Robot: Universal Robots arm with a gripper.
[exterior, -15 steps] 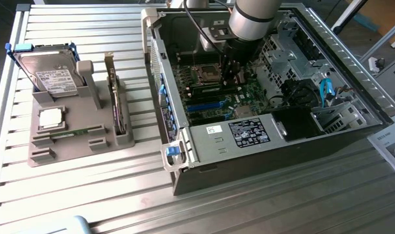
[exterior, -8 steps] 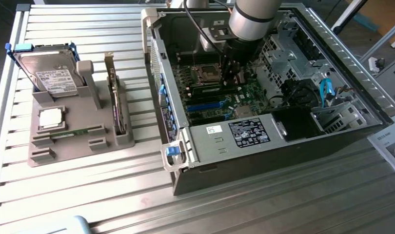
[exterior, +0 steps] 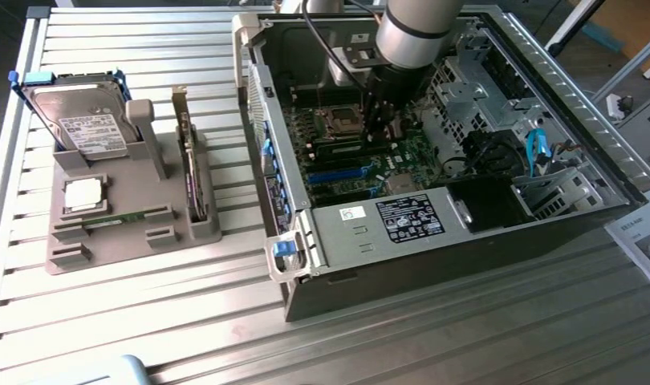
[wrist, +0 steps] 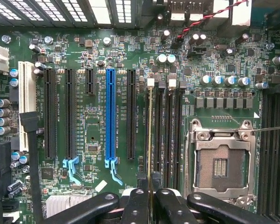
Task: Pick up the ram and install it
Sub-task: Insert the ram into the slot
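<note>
My gripper (wrist: 150,201) is shut on the ram (wrist: 150,135), which I see edge-on as a thin pale line running between the two black fingers (wrist: 136,207). The stick stands upright along the outermost of the black memory slots (wrist: 170,135), beside the open processor socket (wrist: 220,163). I cannot tell whether it is seated in the slot or just above it. In the exterior view my gripper (exterior: 381,120) reaches down into the open computer case (exterior: 303,208), low over the green motherboard (exterior: 411,152).
The blue expansion slot (wrist: 110,116) and black ones lie beside the memory slots. Outside the case, a grey holder (exterior: 100,249) carries a hard drive (exterior: 84,120), a silver processor chip (exterior: 84,194), an upright dark card (exterior: 186,160) and a green stick (exterior: 127,218). Cables (exterior: 534,152) crowd the case's right-hand part.
</note>
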